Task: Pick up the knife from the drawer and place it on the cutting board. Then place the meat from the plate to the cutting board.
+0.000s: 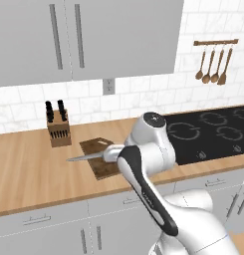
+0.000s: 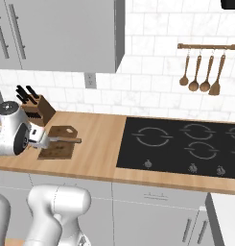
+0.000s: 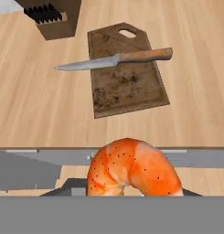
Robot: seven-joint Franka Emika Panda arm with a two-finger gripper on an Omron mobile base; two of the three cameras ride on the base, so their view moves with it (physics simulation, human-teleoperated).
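Note:
The knife lies across the far part of the dark-brown cutting board. Its brown handle rests on the board and its silver blade sticks out left over the counter. The same knife and board show on the counter behind my arm. The orange-red meat, curled and speckled, sits right at the bottom of the hand view in my gripper. It hangs over the counter's front edge, short of the board, and it hides the fingertips. The plate is out of view.
A wooden knife block with black handles stands left of the board near the wall. A black cooktop fills the counter to the right. Wooden utensils hang on the wall. Shut drawer fronts run below the counter.

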